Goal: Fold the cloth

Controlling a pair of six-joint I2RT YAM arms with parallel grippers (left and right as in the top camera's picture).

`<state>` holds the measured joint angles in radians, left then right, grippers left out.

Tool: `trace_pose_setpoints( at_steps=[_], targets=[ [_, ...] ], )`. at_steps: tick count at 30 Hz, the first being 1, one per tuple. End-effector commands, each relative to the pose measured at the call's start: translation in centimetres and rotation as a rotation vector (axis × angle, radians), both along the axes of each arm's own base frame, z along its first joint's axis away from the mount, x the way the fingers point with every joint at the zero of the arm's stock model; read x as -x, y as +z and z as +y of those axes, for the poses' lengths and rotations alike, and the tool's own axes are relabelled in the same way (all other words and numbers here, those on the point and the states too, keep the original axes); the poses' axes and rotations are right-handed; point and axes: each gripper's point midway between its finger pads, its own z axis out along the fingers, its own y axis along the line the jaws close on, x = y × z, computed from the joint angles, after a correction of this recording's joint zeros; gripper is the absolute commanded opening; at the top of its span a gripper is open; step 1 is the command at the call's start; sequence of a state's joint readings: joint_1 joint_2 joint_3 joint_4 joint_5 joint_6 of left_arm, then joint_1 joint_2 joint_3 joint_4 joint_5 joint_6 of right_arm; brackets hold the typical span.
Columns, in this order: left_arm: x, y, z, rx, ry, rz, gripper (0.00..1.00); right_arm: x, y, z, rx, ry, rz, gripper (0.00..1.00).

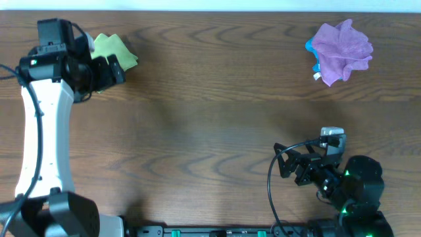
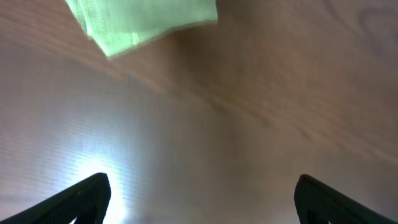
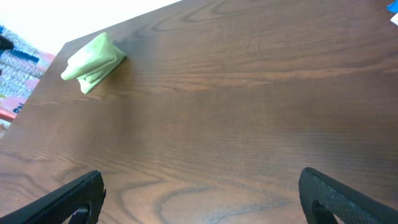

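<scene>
The green cloth (image 1: 116,50) looks already folded into a small, thick packet at the far left corner of the table (image 1: 210,118), though the arm hides part of it from above, so that work seems done. The left gripper (image 2: 199,199) hangs just beside it, fingers spread wide and empty, and the right gripper (image 3: 199,199), over the table's near right edge, is likewise wide and empty. A purple cloth (image 1: 341,49) at the table's far right lies crumpled and, I judge, is the remaining job.

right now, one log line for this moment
left gripper open near folded green cloth | right gripper open, holding nothing | crumpled purple cloth lying free
</scene>
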<state>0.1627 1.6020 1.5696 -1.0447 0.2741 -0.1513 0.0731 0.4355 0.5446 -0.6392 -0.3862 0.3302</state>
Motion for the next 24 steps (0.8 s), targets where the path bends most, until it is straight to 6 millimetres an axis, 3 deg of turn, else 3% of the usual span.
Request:
trace_pose_setpoints(
  at_steps=[1,7,11,14,17,24],
  targets=[
    [2.5,2.3,-0.1,-0.029,-0.023,-0.005,0.96,0.0,-0.1,-0.1,-0.014,-0.009,0.007,0.99],
    [9.0,5.2,0.8,-0.140,0.008,-0.006,0.95,0.0,-0.1,-0.1,-0.014,-0.009,0.007,0.99],
    [11.8,5.2,0.7,-0.164,0.036,-0.060,0.95,0.0,-0.1,-0.1,-0.014,-0.009,0.007,0.99],
    [13.6,3.3,0.4,-0.165,0.042,-0.089,0.95,0.1,-0.1,-0.1,-0.014,-0.009,0.007,0.99],
    [14.8,0.2,0.0,-0.155,0.055,-0.137,0.95,0.0,-0.1,-0.1,-0.014,-0.009,0.007,0.99],
    [15.2,-4.4,-1.0,-0.165,0.023,-0.329,0.95,0.1,-0.1,-0.1,-0.014,-0.009,0.007,0.99]
  ],
)
